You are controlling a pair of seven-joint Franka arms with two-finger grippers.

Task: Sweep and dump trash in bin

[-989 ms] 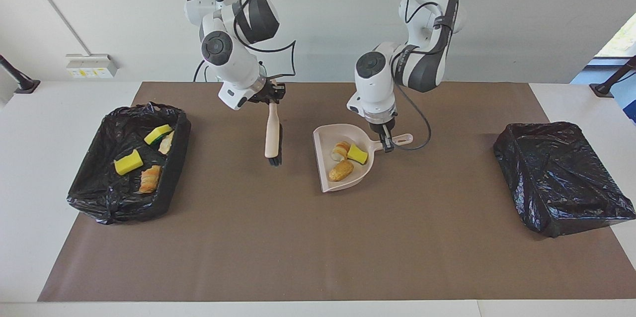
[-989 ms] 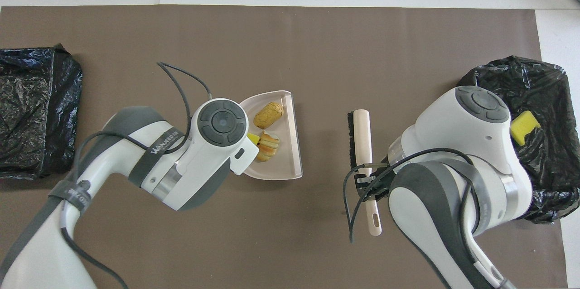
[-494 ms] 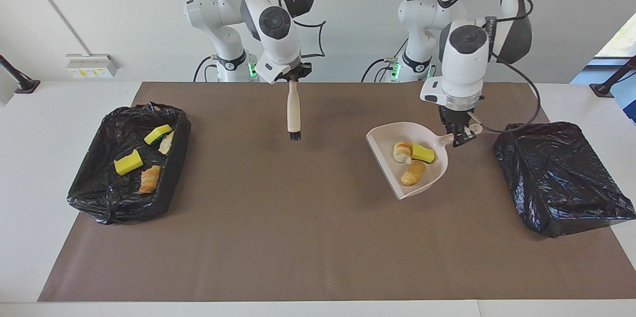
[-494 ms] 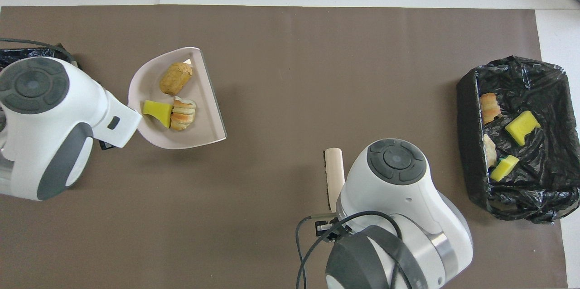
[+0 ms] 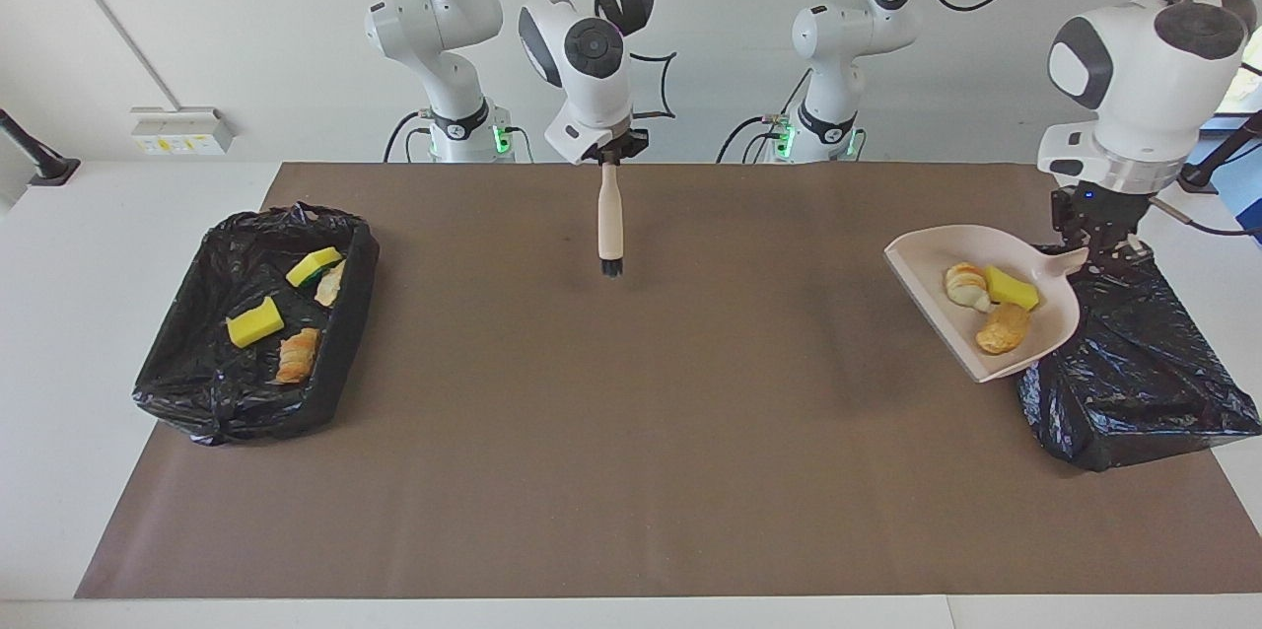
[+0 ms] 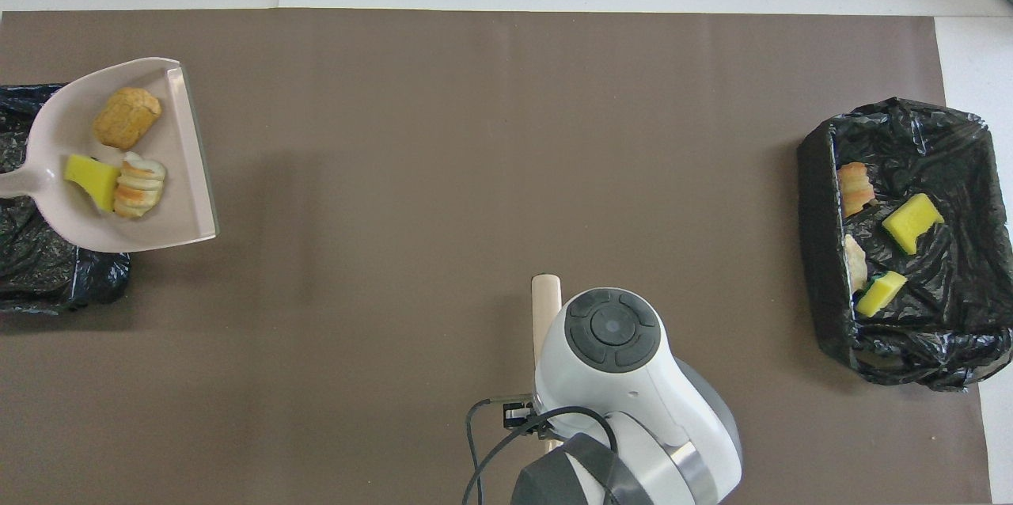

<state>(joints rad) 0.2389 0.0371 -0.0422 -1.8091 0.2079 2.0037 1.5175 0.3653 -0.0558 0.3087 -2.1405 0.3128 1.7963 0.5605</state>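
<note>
My left gripper is shut on the handle of the pinkish dustpan, held up over the edge of the black-lined bin at the left arm's end of the table. Three pieces of trash lie in the pan: a yellow sponge piece, a pale striped roll and a brown roll. The overhead view shows the dustpan and its trash, but not the left gripper. My right gripper is shut on the beige brush, which hangs bristles down above the mat.
A second black-lined bin at the right arm's end holds several scraps of sponge and bread. Brown mat covers the table between the two bins. From overhead, the right arm hides most of the brush.
The left gripper lifted the loaded dustpan from the table's middle and carried it to the bin at the left arm's end. The right gripper lowered the brush slightly and moved it back toward me.
</note>
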